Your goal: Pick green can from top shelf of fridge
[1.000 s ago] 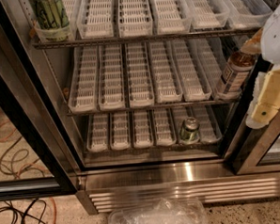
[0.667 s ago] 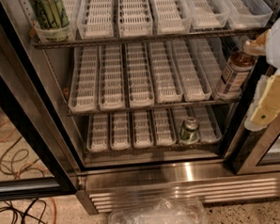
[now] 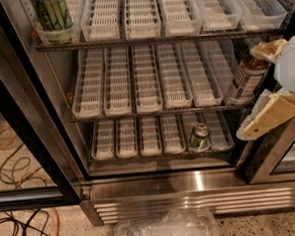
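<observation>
Green can (image 3: 53, 13) at far left of top shelf (image 3: 158, 39), in clear slotted tray. Gripper (image 3: 269, 84) at right edge, by brown bottle (image 3: 246, 77); jaws parted, empty. Squat can (image 3: 200, 137) on bottom rack.

The fridge (image 3: 156, 186) is standing open, leaving the front of the top shelf (image 3: 158, 40) reachable; the green can (image 3: 53, 15) is sitting at that shelf's far left, hard against the fridge's left wall. The gripper (image 3: 264, 84) is hanging outside the fridge's right edge, near the brown bottle (image 3: 245, 77).

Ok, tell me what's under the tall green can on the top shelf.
The tall dark green can stands in a clear plastic lane tray; its base is hidden. The pincer is at far right.
</observation>
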### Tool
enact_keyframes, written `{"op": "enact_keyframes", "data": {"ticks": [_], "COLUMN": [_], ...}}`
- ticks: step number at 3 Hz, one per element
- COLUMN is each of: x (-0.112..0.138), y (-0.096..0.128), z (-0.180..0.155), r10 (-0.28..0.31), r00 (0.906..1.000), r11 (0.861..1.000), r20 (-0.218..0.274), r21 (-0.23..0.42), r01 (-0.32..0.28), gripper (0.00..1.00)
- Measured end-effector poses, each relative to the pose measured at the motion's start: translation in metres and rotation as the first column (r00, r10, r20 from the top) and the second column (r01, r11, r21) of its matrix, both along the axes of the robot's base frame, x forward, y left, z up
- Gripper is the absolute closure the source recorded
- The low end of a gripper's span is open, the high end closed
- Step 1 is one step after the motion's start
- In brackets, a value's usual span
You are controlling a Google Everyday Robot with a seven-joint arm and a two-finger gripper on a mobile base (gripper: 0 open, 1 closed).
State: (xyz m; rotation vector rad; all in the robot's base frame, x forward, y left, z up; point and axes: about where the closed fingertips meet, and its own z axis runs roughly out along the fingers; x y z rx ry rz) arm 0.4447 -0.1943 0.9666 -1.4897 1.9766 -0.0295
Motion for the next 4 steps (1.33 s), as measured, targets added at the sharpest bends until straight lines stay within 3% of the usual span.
{"op": "enact_keyframes", "data": {"ticks": [1,2,4], "x": [0.0188,0.0257,0.0257], "y": [0.0191,0.0201,0.0231], "z": [0.0076,0.0144,0.0164], "r10": [0.064,0.078,0.071], "r00": [0.9871,0.9783,0.9778], "r11": [0.998,0.997,0.997], "r20": [0.147,0.192,0.197], "r21": [0.007,-0.007,0.029], "r01": [-0.066,-0.078,-0.078], "gripper": [0.00,0.00,0.00]}}
